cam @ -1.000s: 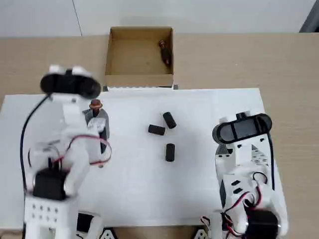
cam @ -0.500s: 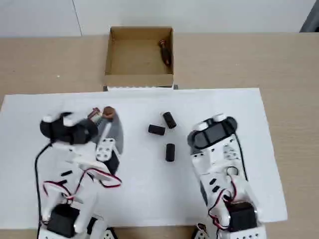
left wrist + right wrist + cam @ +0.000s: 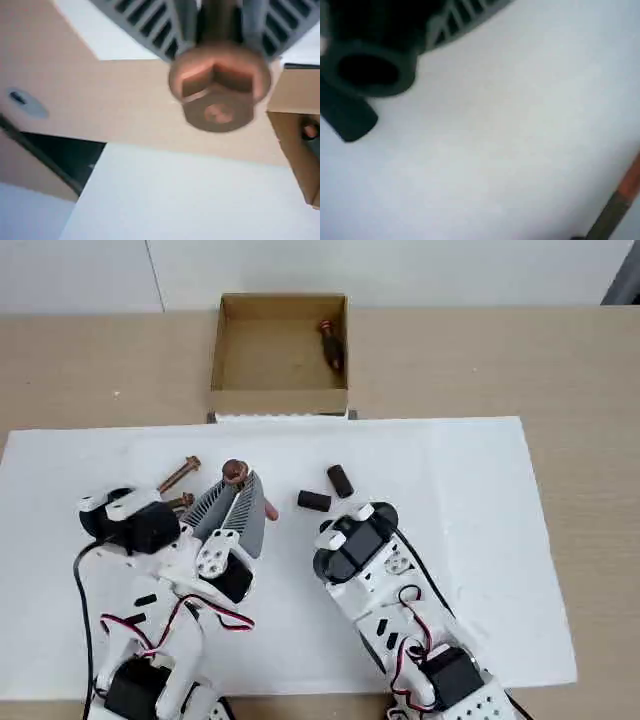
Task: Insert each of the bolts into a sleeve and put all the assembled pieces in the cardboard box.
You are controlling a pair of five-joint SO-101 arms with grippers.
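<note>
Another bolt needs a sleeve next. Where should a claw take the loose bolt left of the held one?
Probably grip the bolt on its shank just below the head, from above, claw across it. It lies flat and slanted on the white sheet, so its tip stays free for inserting.

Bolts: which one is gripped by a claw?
The bolt in the left claw, hexagonal head sticking out; a loose bolt lies on the white paper and the sleeved bolt in the cardboard box.
</note>
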